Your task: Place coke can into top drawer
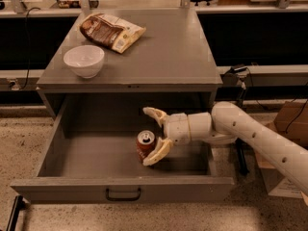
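Shows small red-orange cylindrical soda can (145, 147) upright on the floor of wide grey metal top drawer (91, 160), pulled open. Shows white two-finger hand (148, 136) entering from 3 o'clock, spread wide, gripping nothing. Seems placed; leaves only withdrawing.

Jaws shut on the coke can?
No, the gripper in the top drawer has jaws spread wide beside the upright coke can.

The drawer (57, 194) stands open from above — its left half is bare floor. Right of centre the can (145, 146) stands upright, the gripper (155, 133) spread wide just beside it, its arm (260, 134) crossing the right wall. On the cabinet top (168, 57), bowl (84, 60) and bag (111, 32) take the left side.
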You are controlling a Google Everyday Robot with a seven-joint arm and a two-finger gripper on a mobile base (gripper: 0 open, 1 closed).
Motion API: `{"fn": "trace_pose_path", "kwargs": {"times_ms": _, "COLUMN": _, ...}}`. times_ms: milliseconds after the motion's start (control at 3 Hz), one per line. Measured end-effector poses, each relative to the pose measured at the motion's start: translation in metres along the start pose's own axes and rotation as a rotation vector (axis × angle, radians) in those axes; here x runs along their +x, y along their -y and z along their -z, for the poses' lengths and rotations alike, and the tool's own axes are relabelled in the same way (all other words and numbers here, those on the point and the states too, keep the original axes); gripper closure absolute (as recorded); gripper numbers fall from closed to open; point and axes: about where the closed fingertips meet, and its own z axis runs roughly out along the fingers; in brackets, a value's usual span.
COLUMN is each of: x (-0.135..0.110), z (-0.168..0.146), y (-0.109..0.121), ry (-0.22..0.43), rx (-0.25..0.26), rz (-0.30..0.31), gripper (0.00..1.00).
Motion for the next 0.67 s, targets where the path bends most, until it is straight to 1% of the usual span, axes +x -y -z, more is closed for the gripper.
{"fn": "trace_pose_path", "kwargs": {"times_ms": 333, "x": -0.035, "z": 0.029, "y": 0.000, "ry": -0.022, "rx": 0.025, "rz": 0.070, "gripper": 0.00}}
{"fn": "trace_pose_path", "kwargs": {"times_ms": 667, "x": -0.061, "z": 0.063, "y": -0.001, "ry": -0.005, "rx": 0.079, "rz": 0.095, "gripper": 0.00}}
